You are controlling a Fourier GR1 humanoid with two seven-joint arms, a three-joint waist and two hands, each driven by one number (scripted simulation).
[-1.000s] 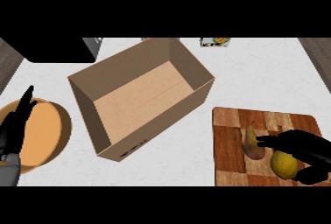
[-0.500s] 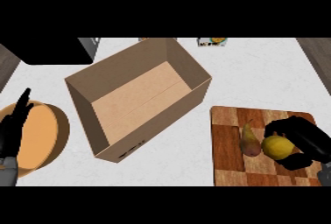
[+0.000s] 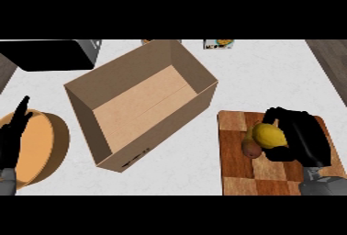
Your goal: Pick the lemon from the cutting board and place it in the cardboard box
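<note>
Head view: right robot hand [image 3: 304,137] curled round lemon [image 3: 267,137] on cutting board [image 3: 236,170]; left robot hand [image 3: 12,142] open, resting; cardboard box [image 3: 146,103] awaiting lemon; lift, carry, release remaining.

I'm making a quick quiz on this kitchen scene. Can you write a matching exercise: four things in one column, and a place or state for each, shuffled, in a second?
Things:
1. lemon
2. cardboard box
3. left hand
4. cutting board

Places or states:
A. open on top, nothing inside, mid-counter
B. open, fingers up, at the view's left edge over a round wooden bowl
C. under the curled right hand
D. checkered wood, at the right of the counter

Pairs: 1-C, 2-A, 3-B, 4-D
</note>
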